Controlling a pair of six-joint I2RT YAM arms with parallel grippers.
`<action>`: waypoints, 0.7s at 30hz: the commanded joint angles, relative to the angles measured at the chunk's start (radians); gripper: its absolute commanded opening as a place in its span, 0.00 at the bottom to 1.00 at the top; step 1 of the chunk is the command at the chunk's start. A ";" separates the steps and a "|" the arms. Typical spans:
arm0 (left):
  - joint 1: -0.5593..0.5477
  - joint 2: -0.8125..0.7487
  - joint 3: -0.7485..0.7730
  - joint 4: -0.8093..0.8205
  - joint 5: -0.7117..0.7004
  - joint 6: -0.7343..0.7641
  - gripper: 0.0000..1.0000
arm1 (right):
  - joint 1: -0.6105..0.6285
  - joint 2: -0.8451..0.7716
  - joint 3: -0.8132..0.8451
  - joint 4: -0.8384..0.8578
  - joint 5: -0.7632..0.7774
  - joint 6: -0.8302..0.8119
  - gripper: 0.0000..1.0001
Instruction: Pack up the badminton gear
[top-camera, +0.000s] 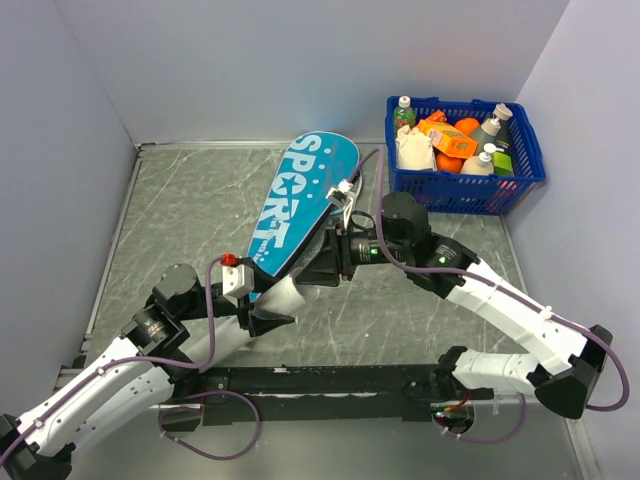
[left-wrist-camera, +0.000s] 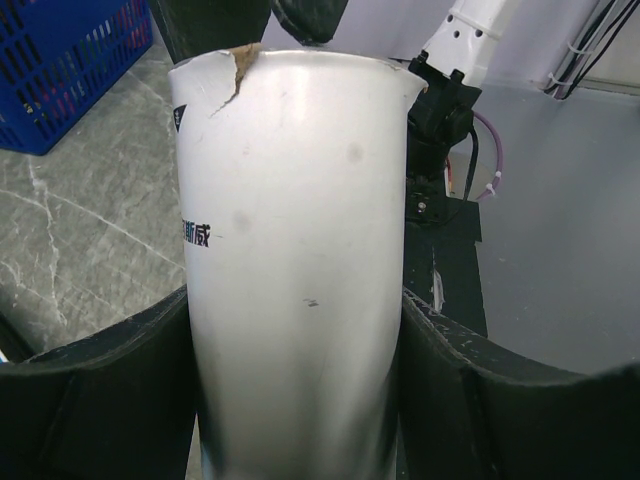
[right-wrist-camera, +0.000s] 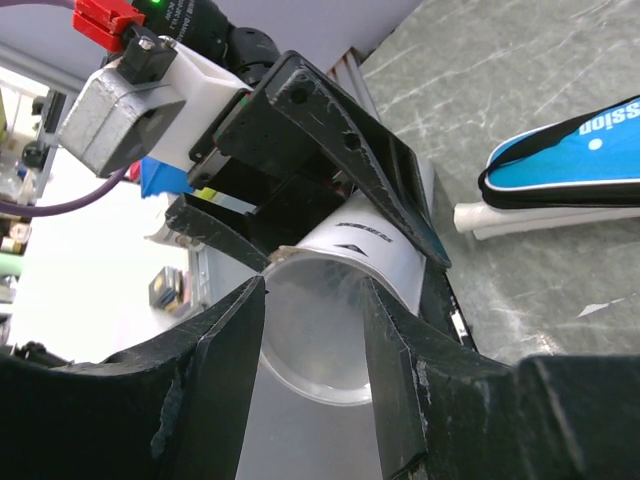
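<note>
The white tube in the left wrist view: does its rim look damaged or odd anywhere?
Yes. The white tube, held between the fingers of the left end effector, has a torn rim. A short crack with brown edges runs down from the top edge at its upper left.

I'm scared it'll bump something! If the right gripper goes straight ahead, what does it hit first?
The right gripper would probably meet the white tube first, at its open end just ahead.
</note>
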 joint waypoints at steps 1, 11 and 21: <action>-0.016 -0.012 -0.009 0.108 0.056 -0.006 0.01 | 0.003 0.003 -0.086 -0.027 0.037 0.008 0.52; -0.014 -0.012 -0.009 0.111 0.007 -0.009 0.01 | 0.006 -0.057 -0.178 -0.006 0.038 0.024 0.46; -0.014 0.043 0.043 0.064 -0.114 -0.018 0.01 | 0.086 -0.059 -0.176 -0.111 0.086 -0.045 0.15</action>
